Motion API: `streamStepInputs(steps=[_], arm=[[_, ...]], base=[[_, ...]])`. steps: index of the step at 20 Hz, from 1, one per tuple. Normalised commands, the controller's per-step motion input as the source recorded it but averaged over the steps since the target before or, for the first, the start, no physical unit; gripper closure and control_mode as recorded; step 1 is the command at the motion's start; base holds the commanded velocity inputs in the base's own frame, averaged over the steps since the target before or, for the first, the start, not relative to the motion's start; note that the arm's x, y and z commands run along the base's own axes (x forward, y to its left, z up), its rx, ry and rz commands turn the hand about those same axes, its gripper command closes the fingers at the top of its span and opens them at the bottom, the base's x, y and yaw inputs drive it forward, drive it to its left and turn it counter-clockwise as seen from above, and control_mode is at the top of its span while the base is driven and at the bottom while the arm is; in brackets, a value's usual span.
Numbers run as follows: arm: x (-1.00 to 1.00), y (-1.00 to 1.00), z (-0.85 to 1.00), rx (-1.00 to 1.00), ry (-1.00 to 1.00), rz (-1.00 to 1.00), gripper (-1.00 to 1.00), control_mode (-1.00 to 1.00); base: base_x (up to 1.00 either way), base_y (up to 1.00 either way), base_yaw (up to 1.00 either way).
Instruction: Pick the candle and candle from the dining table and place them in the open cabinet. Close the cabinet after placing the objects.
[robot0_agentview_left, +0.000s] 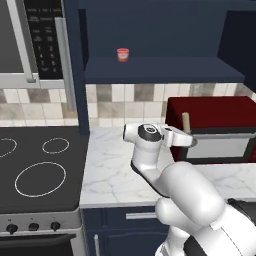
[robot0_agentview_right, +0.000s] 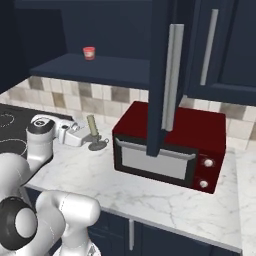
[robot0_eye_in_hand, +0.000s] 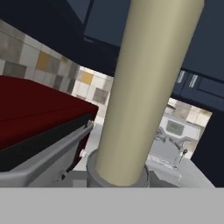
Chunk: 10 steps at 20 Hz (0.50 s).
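Note:
My gripper (robot0_agentview_right: 88, 137) is shut on the slim pale olive taper candle (robot0_agentview_right: 92, 124) just above its round dark grey base (robot0_agentview_right: 98, 145). It holds the candle upright and low over the white marble counter (robot0_agentview_right: 150, 192), left of the red microwave. From the left base view, the candle (robot0_agentview_left: 185, 121) rises beside the gripper (robot0_agentview_left: 187, 136). In the hand view the candle (robot0_eye_in_hand: 146, 87) stands very close. The navy cabinet (robot0_agentview_left: 160, 70) above is open, its door (robot0_agentview_right: 159, 75) swung out over the microwave. The dining table is out of view.
A dark red microwave (robot0_agentview_right: 172, 145) stands on the counter right of the candle. A small red cup (robot0_agentview_left: 123, 54) sits on the cabinet shelf. The black stovetop (robot0_agentview_left: 37, 170) lies to the left, under a steel microwave (robot0_agentview_left: 30, 40). A tiled wall is behind.

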Motion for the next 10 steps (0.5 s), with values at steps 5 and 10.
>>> streamStepInputs(steps=[5, 10], arm=[[0.0, 0.0, 0.0, 0.0, 0.0, 0.0, 1.0, 1.0], [0.0, 0.0, 0.0, 0.0, 0.0, 0.0, 1.0, 1.0]], base=[[0.7, 0.09, -0.07], [0.73, 0.24, -0.11]])
